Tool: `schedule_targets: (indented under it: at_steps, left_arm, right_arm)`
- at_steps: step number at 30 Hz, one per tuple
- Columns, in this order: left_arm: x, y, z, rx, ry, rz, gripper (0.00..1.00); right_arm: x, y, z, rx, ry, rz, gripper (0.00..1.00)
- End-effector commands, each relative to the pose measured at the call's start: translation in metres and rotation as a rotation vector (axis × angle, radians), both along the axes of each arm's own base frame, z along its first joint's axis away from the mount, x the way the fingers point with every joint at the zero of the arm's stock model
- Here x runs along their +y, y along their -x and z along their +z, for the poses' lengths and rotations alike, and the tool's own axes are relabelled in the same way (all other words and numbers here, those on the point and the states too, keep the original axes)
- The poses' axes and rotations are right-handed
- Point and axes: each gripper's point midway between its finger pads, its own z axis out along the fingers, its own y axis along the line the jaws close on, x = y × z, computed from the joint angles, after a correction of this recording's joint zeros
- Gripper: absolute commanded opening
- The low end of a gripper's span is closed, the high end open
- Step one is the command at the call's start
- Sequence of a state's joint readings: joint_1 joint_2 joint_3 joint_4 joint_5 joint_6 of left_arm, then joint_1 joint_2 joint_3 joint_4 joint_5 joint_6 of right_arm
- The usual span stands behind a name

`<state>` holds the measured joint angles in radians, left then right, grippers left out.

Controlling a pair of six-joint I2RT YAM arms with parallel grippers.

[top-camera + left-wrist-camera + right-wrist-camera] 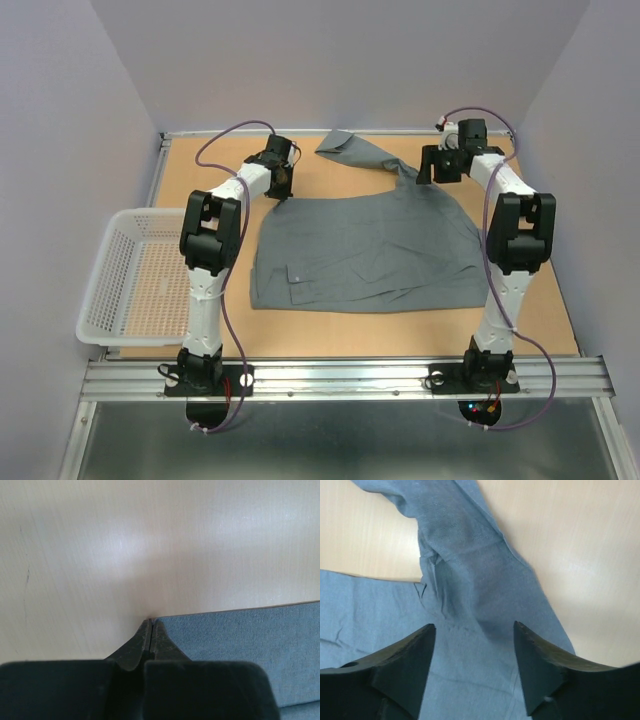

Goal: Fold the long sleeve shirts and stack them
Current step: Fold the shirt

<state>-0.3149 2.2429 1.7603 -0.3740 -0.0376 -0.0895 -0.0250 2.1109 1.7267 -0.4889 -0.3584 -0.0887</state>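
The grey shirt (365,250) lies spread flat in the middle of the counter (400,335), with one sleeve (350,150) trailing away from its far edge toward the back. A white basket (100,300) sits off to the left, apart from the cloth.

The left claw (151,625) is down at the shirt's far left corner with its fingers pressed together. The tips meet right at the cloth's edge, but the wrist view does not show whether any fabric is caught between them. The right claw (473,625) hovers with its fingers apart over the spot where the sleeve joins the body, touching nothing.

This looks like the start of the folding, with both far corners being taken up and only the near sleeve folded in so far. The next move probably calls for the right claw to drop and pinch the cloth at the shoulder. Both arms could then lift and carry the far edge toward the near one, keeping level so that the shirt does not skew.
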Motion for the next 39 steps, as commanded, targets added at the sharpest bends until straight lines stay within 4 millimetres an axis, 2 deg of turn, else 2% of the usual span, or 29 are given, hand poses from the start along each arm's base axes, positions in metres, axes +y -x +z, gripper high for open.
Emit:
schedule_targets:
  at_steps: [1,9,12,18,25,29,36,39]
  left_arm:
    - [0.012,0.018,-0.007,0.051,-0.050,0.011,0.00]
    - [0.020,0.039,-0.011,0.085,-0.061,0.028,0.00]
    - [0.022,0.045,-0.006,0.082,-0.059,0.029,0.00]
    - [0.030,0.071,-0.016,0.116,-0.072,0.033,0.00]
    - [0.032,0.073,-0.016,0.115,-0.077,0.037,0.00]
    - [0.031,0.071,-0.015,0.110,-0.075,0.037,0.00]
    - [0.032,0.068,-0.016,0.108,-0.078,0.046,0.00]
    - [0.032,0.068,-0.018,0.112,-0.080,0.050,0.00]
  right_arm:
    - [-0.002,-0.022,0.002,-0.063,0.029,0.038,0.65]
    - [-0.006,-0.020,-0.029,-0.009,0.050,0.031,0.63]
    - [-0.004,-0.020,-0.030,-0.004,0.037,0.034,0.63]
    - [-0.003,-0.024,-0.014,-0.029,0.022,0.013,0.70]
    - [-0.012,-0.047,0.016,-0.100,0.028,-0.057,0.69]
    - [-0.025,-0.054,0.017,-0.107,0.059,-0.106,0.65]
    - [-0.044,-0.050,-0.015,-0.051,0.115,-0.156,0.55]
    - [-0.050,-0.050,-0.023,-0.042,0.151,-0.157,0.54]
